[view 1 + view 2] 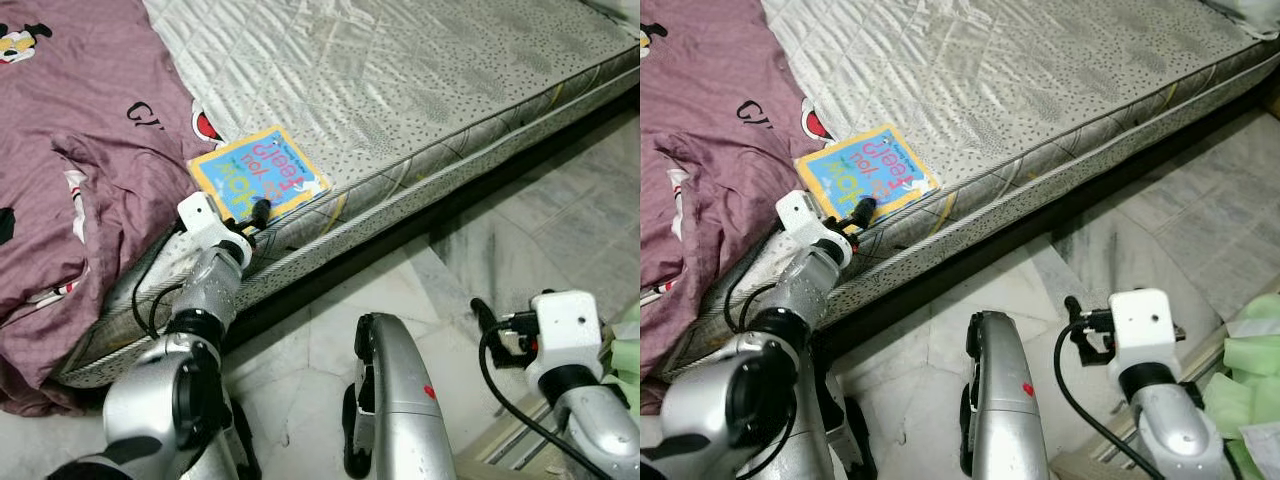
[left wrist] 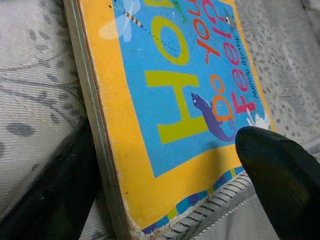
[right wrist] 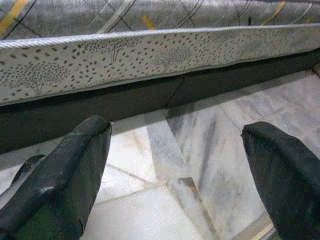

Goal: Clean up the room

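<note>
Now left gripper (image 1: pixel 258 214) straddles book (image 1: pixel 258 173) on mattress (image 1: pixel 420 90)

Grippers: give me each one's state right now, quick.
Left gripper: open, fingers either side of the book at the mattress edge, not yet closed.
Right gripper: open, holding nothing, over the floor.

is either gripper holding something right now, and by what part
Nothing is clamped yet. The left gripper is open, its fingers straddling the near corner of the blue-and-yellow board book. The right gripper is open, empty.
</note>
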Motion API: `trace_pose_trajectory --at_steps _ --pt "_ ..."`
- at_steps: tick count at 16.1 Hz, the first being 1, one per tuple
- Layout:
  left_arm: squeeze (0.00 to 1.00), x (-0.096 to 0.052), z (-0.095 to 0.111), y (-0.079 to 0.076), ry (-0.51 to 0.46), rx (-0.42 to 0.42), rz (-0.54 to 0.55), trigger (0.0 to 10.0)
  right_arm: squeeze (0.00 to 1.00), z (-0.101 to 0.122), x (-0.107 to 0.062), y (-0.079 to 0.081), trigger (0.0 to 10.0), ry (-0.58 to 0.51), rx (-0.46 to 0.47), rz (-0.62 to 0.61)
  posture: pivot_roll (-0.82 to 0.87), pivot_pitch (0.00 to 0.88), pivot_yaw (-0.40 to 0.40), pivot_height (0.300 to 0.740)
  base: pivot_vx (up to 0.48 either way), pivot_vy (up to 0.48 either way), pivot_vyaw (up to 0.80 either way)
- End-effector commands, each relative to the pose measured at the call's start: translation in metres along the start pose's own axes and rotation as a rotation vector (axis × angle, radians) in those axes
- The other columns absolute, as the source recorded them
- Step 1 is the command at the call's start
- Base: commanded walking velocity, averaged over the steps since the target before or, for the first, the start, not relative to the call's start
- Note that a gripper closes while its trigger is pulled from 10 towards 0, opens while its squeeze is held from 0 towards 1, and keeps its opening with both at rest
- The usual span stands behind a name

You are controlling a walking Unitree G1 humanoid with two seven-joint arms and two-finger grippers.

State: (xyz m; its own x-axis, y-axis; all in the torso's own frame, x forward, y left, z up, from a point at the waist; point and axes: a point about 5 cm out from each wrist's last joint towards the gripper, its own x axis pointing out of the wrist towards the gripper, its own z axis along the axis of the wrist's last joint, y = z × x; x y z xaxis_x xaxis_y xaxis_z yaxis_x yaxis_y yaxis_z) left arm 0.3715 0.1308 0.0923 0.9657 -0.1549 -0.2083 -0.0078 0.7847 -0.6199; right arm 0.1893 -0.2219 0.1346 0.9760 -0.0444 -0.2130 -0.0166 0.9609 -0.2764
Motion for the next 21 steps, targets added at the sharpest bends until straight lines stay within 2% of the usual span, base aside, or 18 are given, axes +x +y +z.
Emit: trace_pose_trajectory --at_steps 1,2,5,9,16,21 --pt "0.0 -0.003 -0.025 0.0 0.113 -0.061 -0.009 10.0 0.0 0.0 -0.003 -0.005 10.0 0.01 -0.018 -0.019 -0.29 0.216 -0.059 0.526 0.0 0.0 0.0" --pt "0.0 -0.004 -0.031 -0.003 0.136 -0.154 -0.068 0.0 0.0 0.001 -0.002 -0.006 10.0 0.008 -0.023 -0.023 -0.29 0.212 -0.06 0.526 0.0 0.0 0.0" --pt "0.0 -0.006 -0.031 0.002 0.115 -0.253 -0.058 0.0 0.0 0.003 0.001 -0.007 10.0 -0.005 -0.037 -0.023 -0.3 0.198 -0.061 0.526 0.0 0.0 0.0" --pt "0.0 -0.008 -0.029 0.009 0.102 -0.299 -0.055 0.0 0.0 0.005 0.006 -0.007 10.0 -0.014 -0.042 -0.017 -0.29 0.182 -0.066 0.526 0.0 0.0 0.0" --pt "0.0 -0.008 -0.025 0.014 0.08 -0.318 -0.036 0.0 0.0 0.011 0.019 -0.01 10.0 -0.049 -0.062 -0.008 -0.29 0.144 -0.075 0.526 0.0 0.0 0.0" --pt "0.0 -0.008 -0.02 0.019 0.057 -0.309 -0.008 0.0 0.0 0.013 0.028 -0.006 10.0 -0.067 -0.059 -0.001 -0.27 0.125 -0.071 0.526 0.0 0.0 0.0"
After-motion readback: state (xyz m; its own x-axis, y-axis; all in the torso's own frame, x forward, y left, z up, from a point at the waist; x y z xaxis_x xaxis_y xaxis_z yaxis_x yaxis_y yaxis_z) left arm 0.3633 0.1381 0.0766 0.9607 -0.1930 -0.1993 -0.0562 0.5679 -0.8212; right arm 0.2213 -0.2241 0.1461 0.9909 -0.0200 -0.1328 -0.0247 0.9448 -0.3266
